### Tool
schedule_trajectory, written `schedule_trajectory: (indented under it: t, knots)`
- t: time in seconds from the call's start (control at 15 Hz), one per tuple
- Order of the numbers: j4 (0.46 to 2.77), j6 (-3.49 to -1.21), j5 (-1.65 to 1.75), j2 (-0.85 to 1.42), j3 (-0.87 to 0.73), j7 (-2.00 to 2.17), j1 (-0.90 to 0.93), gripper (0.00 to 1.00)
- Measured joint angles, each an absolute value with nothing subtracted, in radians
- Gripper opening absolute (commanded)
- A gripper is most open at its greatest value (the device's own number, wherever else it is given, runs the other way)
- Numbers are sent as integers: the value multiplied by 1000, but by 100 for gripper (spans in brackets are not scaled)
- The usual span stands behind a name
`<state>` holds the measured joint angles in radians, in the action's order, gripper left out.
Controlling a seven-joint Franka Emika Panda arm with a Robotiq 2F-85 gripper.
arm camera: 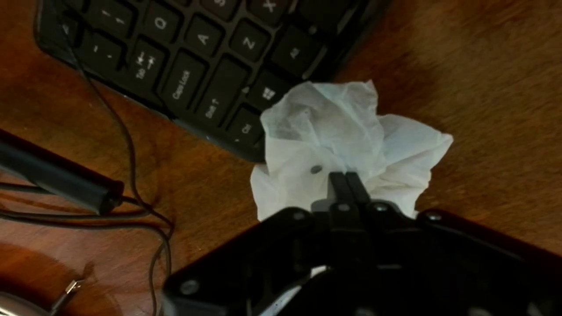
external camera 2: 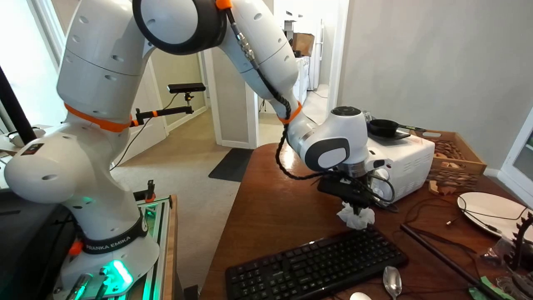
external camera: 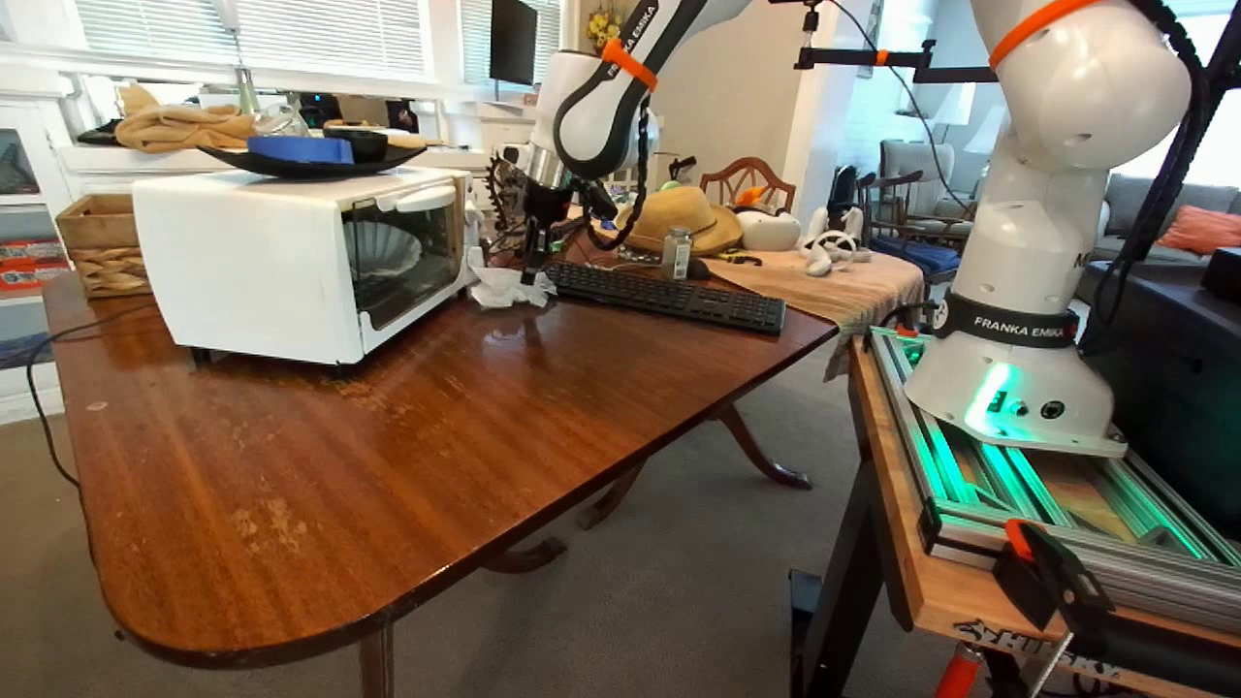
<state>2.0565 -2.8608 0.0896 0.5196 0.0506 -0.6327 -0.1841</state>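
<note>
The 2 black fingers (arm camera: 337,186) stand pressed together, narrow and blunt-tipped, at the lower centre of the wrist view, their ends against a crumpled white tissue (arm camera: 325,127). Whether a fold is caught between them cannot be told. The tissue is thin and slightly see-through, creased into soft ridges with ragged, pointed edges; a small dark oval mark shows just left of the fingertips. It lies on the worktop (external camera: 436,417), near the middle of the wrist view, its left edge meeting the corner of a black plastic keyboard (arm camera: 197,83) whose square-edged keys fill the upper left.

The worktop is glossy reddish-brown wood with pale scuffed patches toward the lower left of an exterior view. At the left there stands a boxy white toaster oven (external camera: 242,271) with a glass door, a shallow black dish (external camera: 301,171) on top. In the wrist view a smooth black rod (arm camera: 57,175) enters from the left edge, a thin dark cable (arm camera: 129,145) looping beside it. In an exterior view a shiny spoon (external camera 2: 392,281) lies at the lower right, near the keyboard, while a white oval plate (external camera 2: 485,204) and a wood-framed woven basket (external camera 2: 452,179) sit farther right.
</note>
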Motion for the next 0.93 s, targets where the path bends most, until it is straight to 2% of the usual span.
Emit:
schedule_trajectory:
  t: [0.07,0.4,0.67,0.93]
  knots:
    - [2057,-2861,90,520,52,-632,-186,32]
    - [2057,-2862,90,520,60,-632,-192,71]
    - [2056,-2895,90,511,69,-632,-196,99]
    - [2052,-2920,90,501,107,-633,-215,100]
